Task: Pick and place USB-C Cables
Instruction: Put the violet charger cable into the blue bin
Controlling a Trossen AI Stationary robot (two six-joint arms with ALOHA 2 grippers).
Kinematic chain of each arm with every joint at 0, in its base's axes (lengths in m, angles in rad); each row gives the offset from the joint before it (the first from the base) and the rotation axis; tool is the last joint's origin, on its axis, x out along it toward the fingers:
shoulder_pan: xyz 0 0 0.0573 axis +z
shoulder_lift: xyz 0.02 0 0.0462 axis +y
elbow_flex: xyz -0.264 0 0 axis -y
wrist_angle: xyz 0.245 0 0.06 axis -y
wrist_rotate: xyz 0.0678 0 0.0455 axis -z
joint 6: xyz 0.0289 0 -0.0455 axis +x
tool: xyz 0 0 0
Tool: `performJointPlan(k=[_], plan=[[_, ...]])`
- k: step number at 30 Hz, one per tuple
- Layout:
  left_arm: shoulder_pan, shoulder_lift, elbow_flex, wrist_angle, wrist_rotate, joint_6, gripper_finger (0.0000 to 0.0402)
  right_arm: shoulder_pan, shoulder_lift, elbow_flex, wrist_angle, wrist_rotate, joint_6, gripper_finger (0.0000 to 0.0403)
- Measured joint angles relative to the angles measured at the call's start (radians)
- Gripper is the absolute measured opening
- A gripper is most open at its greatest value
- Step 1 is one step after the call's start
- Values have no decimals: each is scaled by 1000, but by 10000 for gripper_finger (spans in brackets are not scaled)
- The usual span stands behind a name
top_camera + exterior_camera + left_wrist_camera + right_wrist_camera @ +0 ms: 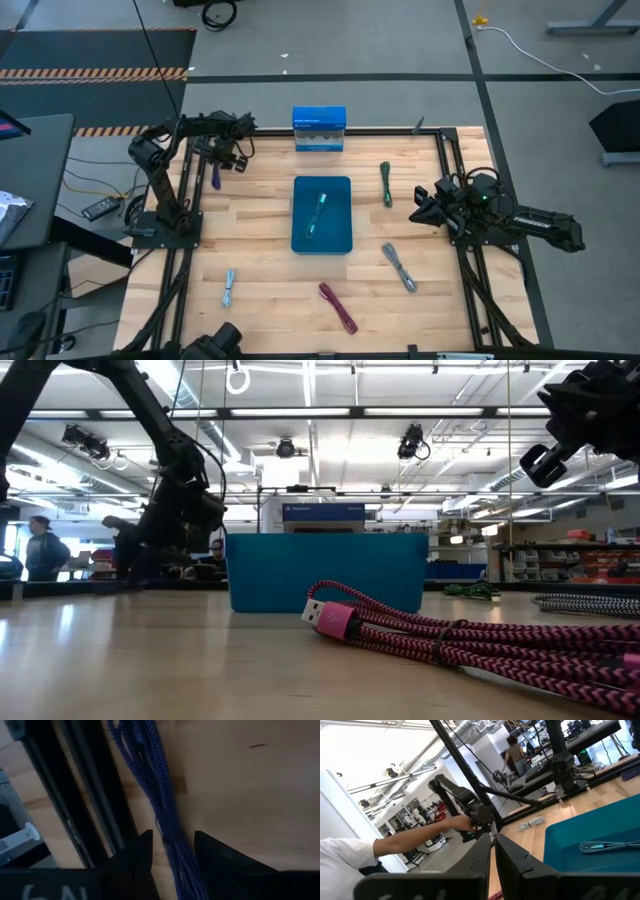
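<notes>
At the far-left edge of the counter [260, 290], your left claw [222, 160] hangs low over the purple cable [215, 178], which lies beside the dark frame rail [85, 805]. From the left wrist view the fingers [132, 862] stand apart on either side of the purple strands — parted, not pinching, nothing held.

Your right claw [420, 207] sits out at the right side of the counter, raised off the wood, near the green cable [386, 184]. Its fingers [482, 852] are almost together with only a thin slit between them, and they grip nothing.

Look at the blue tray [322, 240] in the middle: the teal cable [317, 213] already lies inside it. Behind the tray, at the far edge, stands a blue box [319, 130].

On the bare wood you have the grey cable [400, 267] to the right of the tray toward the near side, the magenta-red cable [338, 306] near the front edge, and the pale blue cable [229, 287] at the near left — all well apart from each other. In the right wrist view a person's sleeve and arm [395, 842] reach in from beyond the counter.
</notes>
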Motion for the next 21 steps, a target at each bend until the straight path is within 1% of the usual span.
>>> performJointPlan(k=[3,4,16,21], plan=[[12,0,-1,23,84,1,150,0,0,0,0,0,0,32],[17,0,-1,21,92,1,147,0,0,0,0,0,0,32],[14,0,-1,15,84,1,72,0,0,0,0,-2,7,32],[13,0,-1,-10,96,28,31,0,0,0,0,-1,7,32]])
